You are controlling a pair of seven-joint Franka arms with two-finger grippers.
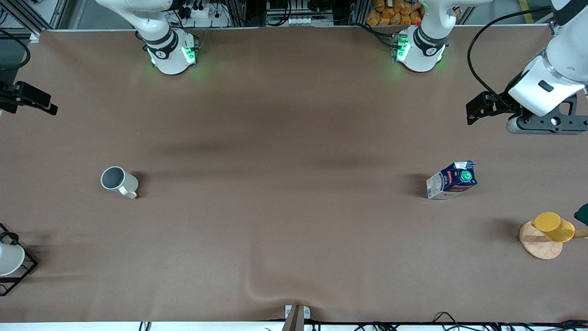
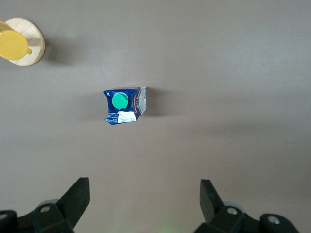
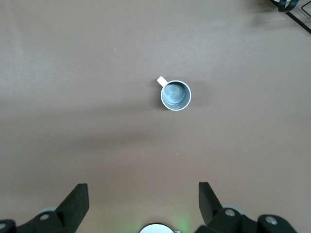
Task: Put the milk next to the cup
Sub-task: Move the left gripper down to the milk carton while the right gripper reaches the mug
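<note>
The milk (image 1: 452, 180), a small dark blue carton with a green screw cap, stands on the brown table toward the left arm's end; it also shows in the left wrist view (image 2: 124, 106). The cup (image 1: 118, 180), cream-white with a grey inside and a small handle, stands upright toward the right arm's end and shows in the right wrist view (image 3: 175, 95). My left gripper (image 1: 474, 112) hangs high over the table's end, open and empty (image 2: 144, 196). My right gripper (image 1: 48, 105) hangs high over the other end, open and empty (image 3: 143, 196).
A yellow cup on a round wooden base (image 1: 549, 232) stands nearer the front camera than the milk, at the left arm's end (image 2: 17, 41). A white cup in a black wire rack (image 1: 9, 262) stands at the right arm's end, nearer the camera than the cup.
</note>
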